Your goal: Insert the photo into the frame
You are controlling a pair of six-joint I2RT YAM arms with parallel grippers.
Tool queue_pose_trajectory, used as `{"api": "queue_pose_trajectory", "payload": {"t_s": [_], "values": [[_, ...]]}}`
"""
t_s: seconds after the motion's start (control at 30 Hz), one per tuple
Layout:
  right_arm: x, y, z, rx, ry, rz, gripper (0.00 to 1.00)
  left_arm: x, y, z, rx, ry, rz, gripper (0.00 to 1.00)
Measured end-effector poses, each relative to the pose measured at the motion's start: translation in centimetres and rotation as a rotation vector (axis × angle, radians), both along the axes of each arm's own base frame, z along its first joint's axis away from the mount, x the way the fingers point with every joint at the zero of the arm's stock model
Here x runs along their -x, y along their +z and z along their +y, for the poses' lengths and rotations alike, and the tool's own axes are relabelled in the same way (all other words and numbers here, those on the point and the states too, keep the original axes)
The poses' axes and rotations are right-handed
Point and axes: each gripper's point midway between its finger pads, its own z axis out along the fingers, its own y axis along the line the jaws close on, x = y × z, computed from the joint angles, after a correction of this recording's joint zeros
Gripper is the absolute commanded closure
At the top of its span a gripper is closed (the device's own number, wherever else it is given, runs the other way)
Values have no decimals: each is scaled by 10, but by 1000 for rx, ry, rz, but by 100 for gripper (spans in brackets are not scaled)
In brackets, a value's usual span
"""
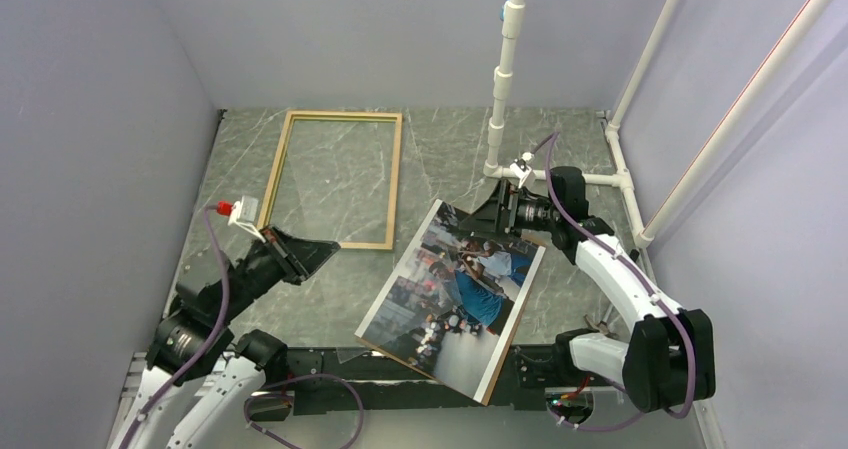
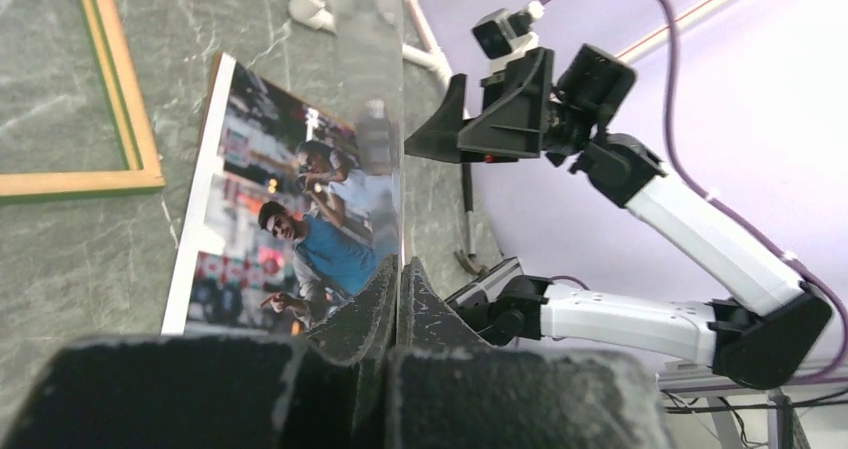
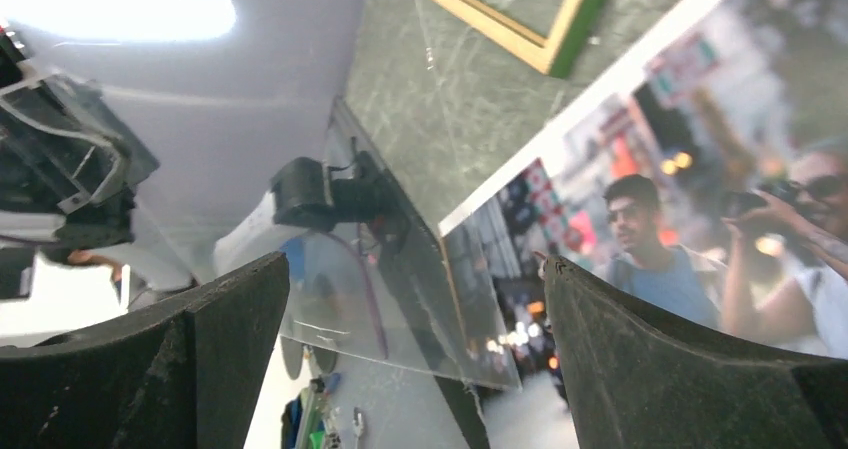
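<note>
Item, left: my left gripper [image 1: 326,250] is clamping shut on the edge of a clear pane [image 3: 360,299].
Item, centre: the frame [image 1: 394,179] is lying flat on the table [image 1: 450,149], wood face up.
Item, right: the photo [image 1: 455,294] is lying picture-up near the frame's right corner. My right gripper [image 1: 482,216] is hanging wide open over the photo's far corner.
</note>
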Motion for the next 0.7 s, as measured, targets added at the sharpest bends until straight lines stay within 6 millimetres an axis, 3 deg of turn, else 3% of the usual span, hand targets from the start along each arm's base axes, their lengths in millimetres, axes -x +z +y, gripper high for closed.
{"api": "queue_pose_trajectory", "payload": {"t_s": [0.17, 0.47, 0.6, 0.7], "values": [[2, 20, 9, -117, 48, -40, 0, 14, 20, 6, 35, -7, -60, 100], [14, 59, 29, -306, 160, -112, 0, 23, 24, 1, 55, -52, -60, 100], [24, 60, 41, -317, 216, -113, 0, 26, 30, -2, 78, -75, -71, 100], [18, 56, 42, -278, 205, -115, 0, 29, 35, -4, 94, -96, -82, 100]]}}
